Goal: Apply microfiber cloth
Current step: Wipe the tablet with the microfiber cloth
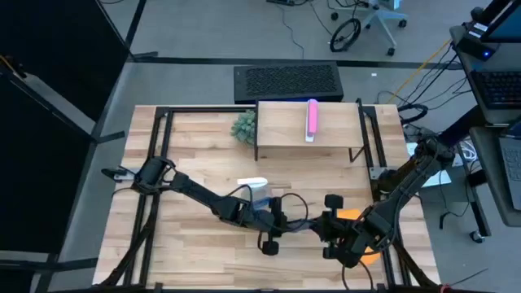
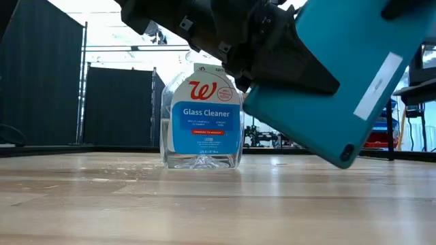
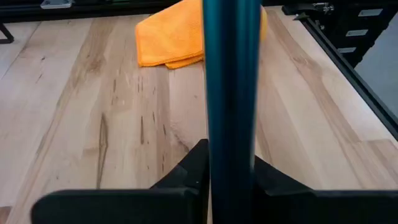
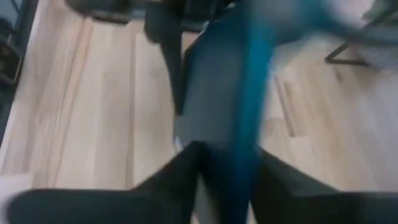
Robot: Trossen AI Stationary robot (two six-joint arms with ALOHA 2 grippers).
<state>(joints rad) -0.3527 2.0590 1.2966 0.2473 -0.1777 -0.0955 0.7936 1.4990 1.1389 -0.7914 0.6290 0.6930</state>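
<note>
Both grippers meet near the table's front middle, holding a teal-cased tablet point(image 2: 340, 75) between them, tilted and clear of the wood. Seen from its wrist camera, the left gripper point(image 3: 231, 171) has its fingers closed on the tablet's edge, which runs straight away from it as a narrow teal bar. The right gripper point(image 4: 227, 155) likewise appears clamped on the teal edge, though that view is smeared.

From above, the microfiber cloth point(image 1: 358, 218) lies folded on the table point(image 1: 187, 138) just under and beside the right arm's wrist, toward the front right corner; only an orange sliver shows there. The left wrist camera shows it lying flat on the wood beyond the tablet, partly hidden behind it.

I judge the right arm the nearer one to the cloth, so it would have to let go of the tablet and turn back toward its own side. Room is tight: the table's dark right rail runs close by. A Glass Cleaner bottle point(image 2: 202, 119) stands upright behind the arms, well apart from the cloth.
</note>
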